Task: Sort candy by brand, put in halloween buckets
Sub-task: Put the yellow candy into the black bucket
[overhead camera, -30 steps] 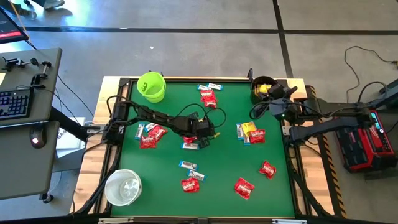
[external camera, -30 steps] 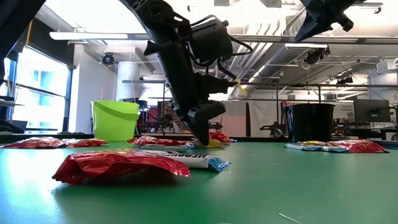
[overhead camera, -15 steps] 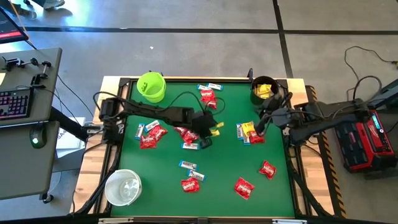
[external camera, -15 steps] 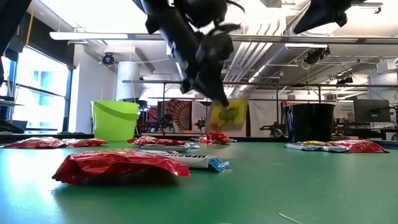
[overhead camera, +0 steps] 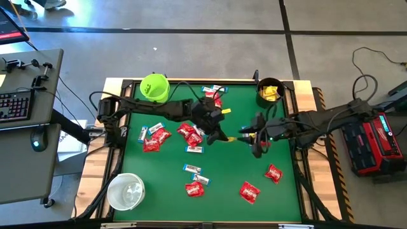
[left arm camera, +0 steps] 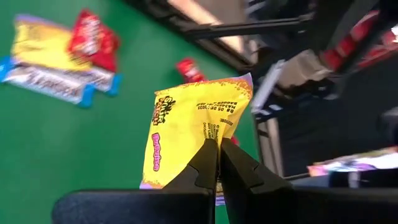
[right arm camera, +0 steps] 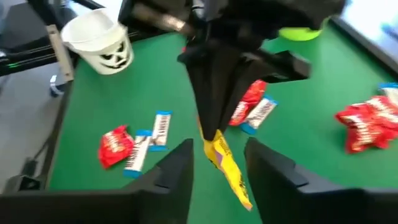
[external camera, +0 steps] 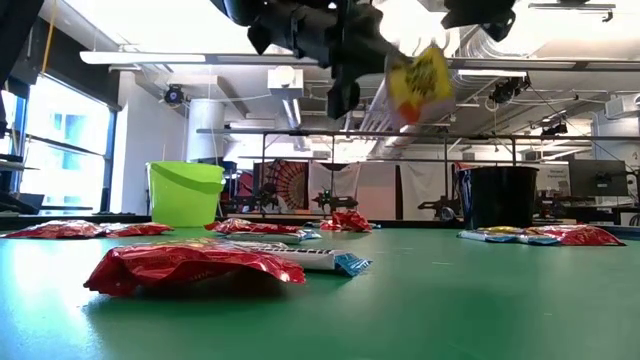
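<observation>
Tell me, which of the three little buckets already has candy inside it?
The black bucket at the table's far right corner: yellow packets show inside it. The lime green bucket and the white bucket with the jack-o'-lantern face look empty.

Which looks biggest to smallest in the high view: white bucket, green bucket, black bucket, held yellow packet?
1. white bucket
2. green bucket
3. black bucket, close to the green one, so that pair is unsure
4. yellow packet, held by the left gripper, clearly smallest
</observation>
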You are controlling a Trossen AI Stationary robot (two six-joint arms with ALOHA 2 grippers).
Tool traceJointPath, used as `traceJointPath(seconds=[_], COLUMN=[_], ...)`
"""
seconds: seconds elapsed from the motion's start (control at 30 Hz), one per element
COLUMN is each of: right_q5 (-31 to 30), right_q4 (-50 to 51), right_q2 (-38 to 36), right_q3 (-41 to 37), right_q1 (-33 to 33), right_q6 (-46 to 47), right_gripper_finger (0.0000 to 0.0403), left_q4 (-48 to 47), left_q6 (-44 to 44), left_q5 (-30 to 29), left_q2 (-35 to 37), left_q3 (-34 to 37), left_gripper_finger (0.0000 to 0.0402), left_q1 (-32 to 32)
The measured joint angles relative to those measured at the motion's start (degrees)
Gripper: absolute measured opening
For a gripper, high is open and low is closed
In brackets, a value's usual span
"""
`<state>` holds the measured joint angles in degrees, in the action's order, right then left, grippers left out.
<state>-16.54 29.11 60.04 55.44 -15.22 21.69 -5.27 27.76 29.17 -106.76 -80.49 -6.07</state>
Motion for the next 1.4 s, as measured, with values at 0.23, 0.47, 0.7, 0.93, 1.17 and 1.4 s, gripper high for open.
traceJointPath(seconds=[0.23,0.47,0.7,0.93,1.17,1.4], right_q5=[7.22,8.03,7.83,7.56,7.42,6.87], right_q4=[-0.68,-1.22,-4.69,-5.4,-4.38,-1.76], right_q2=[0.4,2.11,5.93,6.69,5.82,5.04], right_q3=[0.0,0.0,0.0,0.0,-0.02,-0.02], right_q1=[0.13,0.15,0.22,0.23,0.28,0.23], right_q6=[2.55,3.71,2.59,2.43,2.47,5.21], right_gripper_finger=[0.0169,0.0165,0.0165,0.009,0.0019,0.0006], left_q4=[2.51,7.94,11.62,11.42,11.36,12.36], left_q6=[0.73,2.96,4.76,4.71,2.76,0.33], left_q5=[2.69,5.84,6.58,6.32,3.01,-6.6], left_q2=[-0.02,-0.02,-0.02,-0.02,0.0,0.21], left_q3=[0.0,0.02,0.04,0.04,0.0,0.01], left_gripper_finger=[0.0,0.0,0.0,0.0,0.0017,0.0079], left_q1=[0.02,0.02,0.13,0.13,0.22,-0.03])
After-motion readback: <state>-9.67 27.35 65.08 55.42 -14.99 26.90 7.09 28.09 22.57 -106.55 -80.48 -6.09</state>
